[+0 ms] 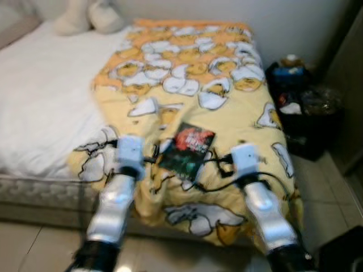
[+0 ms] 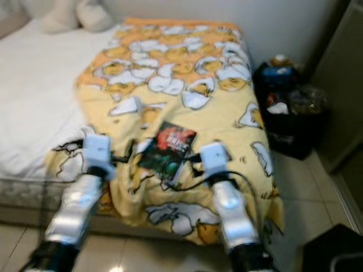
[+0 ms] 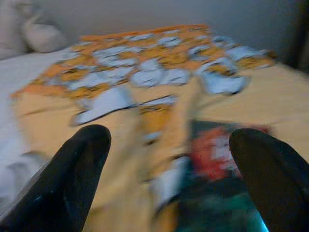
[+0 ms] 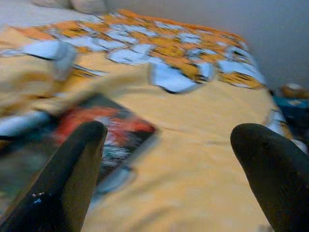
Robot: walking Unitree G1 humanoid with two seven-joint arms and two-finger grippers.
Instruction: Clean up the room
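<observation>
Currently both arms reach over the yellow blanket (image 1: 238, 107); left gripper (image 3: 169, 169) and right gripper (image 4: 169, 164) spread wide, empty, flanking the book (image 1: 188, 148).

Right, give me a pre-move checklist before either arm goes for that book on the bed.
1. Book lies flat on the yellow blanket, between the two arms: ok.
2. Left gripper jaws open, nothing held: ok.
3. Right gripper jaws open, nothing held: ok.
4. Book's top clear of other things: ok.
5. Blanket smooth beside the book: not ok, it is rumpled on the book's left.
6. Sharp view of the book's edges: not ok, both wrist views are blurred.
</observation>
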